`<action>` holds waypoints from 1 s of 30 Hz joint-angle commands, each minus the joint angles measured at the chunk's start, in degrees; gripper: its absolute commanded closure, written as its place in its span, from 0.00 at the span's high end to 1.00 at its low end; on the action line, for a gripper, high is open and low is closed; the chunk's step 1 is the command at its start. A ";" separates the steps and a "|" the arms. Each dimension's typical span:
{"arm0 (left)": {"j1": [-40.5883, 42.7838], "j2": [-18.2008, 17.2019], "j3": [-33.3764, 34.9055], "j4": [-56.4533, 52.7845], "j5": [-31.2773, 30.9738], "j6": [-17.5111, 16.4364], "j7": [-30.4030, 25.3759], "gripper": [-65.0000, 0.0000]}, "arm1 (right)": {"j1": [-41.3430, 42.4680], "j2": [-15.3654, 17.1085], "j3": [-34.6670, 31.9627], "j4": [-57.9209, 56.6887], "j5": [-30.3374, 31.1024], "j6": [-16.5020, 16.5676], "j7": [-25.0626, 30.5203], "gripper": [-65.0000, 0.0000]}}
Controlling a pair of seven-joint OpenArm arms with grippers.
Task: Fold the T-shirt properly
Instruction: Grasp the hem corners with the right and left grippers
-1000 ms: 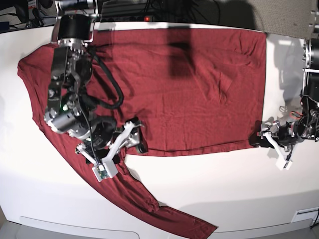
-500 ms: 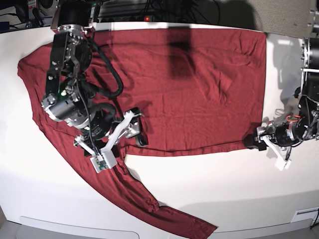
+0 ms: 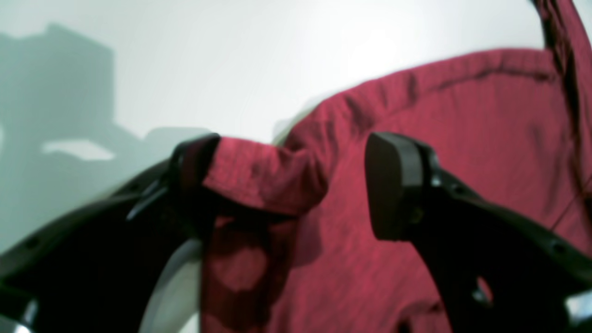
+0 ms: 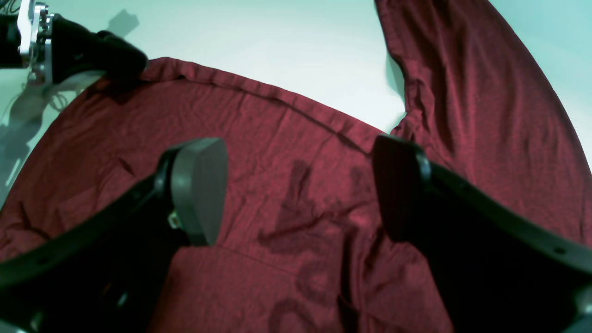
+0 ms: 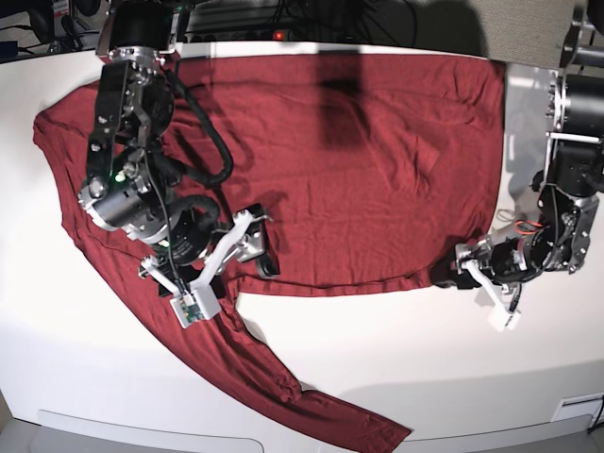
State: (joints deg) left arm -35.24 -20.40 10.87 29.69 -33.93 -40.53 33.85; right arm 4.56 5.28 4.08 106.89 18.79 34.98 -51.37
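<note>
Maroon T-shirt hem, bunched only in the left wrist view, lies between part-open left fingers; right fingers spread, empty.

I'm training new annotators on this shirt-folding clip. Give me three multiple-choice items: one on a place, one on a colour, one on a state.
1. The left gripper is at the T-shirt's:
A. collar
B. bottom corner
C. sleeve end

2. The T-shirt is:
A. dark red
B. navy
C. grey

3. The right gripper jaws are:
A. shut on cloth
B. shut, empty
C. open

Answers:
1 B, the base view shows it at the hem corner.
2 A, maroon in every view.
3 C, its wrist view shows the pads apart above the fabric.
</note>
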 commanded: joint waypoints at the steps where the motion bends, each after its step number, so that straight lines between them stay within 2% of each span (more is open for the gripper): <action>1: -1.09 -1.27 -0.07 1.09 2.25 0.53 1.25 0.70 | 0.94 0.11 0.09 1.16 0.92 0.20 1.07 0.73; 8: -0.96 -3.26 -0.07 1.49 2.80 0.53 -0.55 0.70 | 0.96 0.11 0.09 1.16 0.94 0.20 0.98 0.73; 15: -0.98 -3.30 -0.07 1.49 -2.29 0.53 -0.70 0.70 | 0.96 0.11 0.09 1.16 0.94 0.20 0.28 0.73; 21: -0.96 -3.43 -0.07 1.49 -3.30 0.53 -0.85 0.70 | 0.96 0.11 0.09 1.16 0.92 0.20 -0.17 0.73; 23: -0.96 -3.43 -0.07 1.49 -5.64 0.53 0.90 0.70 | 0.96 0.11 0.09 1.16 0.94 0.20 -0.13 0.73; 27: -1.11 -3.43 -0.07 1.57 -13.44 0.53 10.08 0.70 | 0.98 0.11 0.09 1.16 0.94 0.20 -0.09 0.73; 30: -1.09 -3.43 -0.07 1.60 -15.72 0.53 10.47 0.70 | 0.96 0.09 0.09 1.16 0.94 0.20 -0.07 0.73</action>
State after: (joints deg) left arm -34.74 -23.00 10.96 30.70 -48.58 -39.59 44.40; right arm 4.45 5.28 4.08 106.89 18.83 34.98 -52.62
